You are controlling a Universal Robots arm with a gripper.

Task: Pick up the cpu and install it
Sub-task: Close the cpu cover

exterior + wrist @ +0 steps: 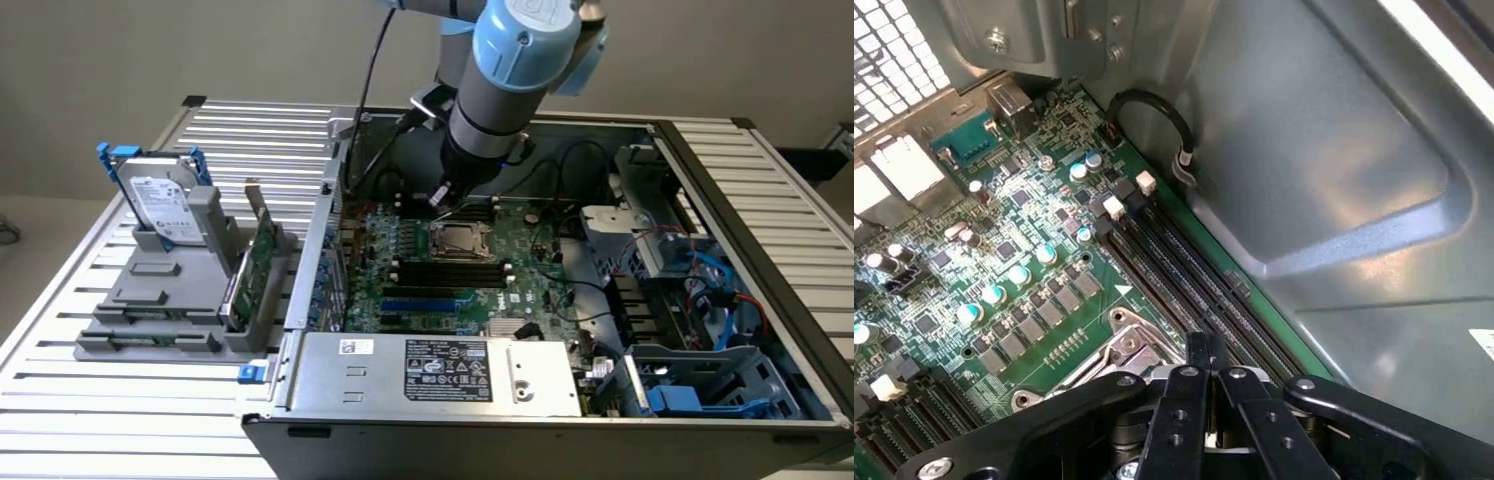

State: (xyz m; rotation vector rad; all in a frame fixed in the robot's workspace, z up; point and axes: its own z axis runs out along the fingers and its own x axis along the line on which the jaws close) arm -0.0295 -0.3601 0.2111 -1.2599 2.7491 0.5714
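Note:
My gripper [443, 196] hangs inside the open computer case, just above the far edge of the square metal-framed socket [461, 240], whose centre looks silver-grey. In the wrist view the black fingers [1194, 400] stand close together, shut, over a corner of the socket frame [1122, 352]. A thin pale sliver [1210, 440] shows between them, which I take for the background; most of it is hidden by the fingers.
The green motherboard [534, 285] has black memory slots [1184, 270] beside the socket and a black cable loop [1154, 105] near the grey case wall [1334, 150]. A power supply [441, 372] closes the case's near side. On the exterior view's left, a hard drive [163, 205] stands in a grey tray.

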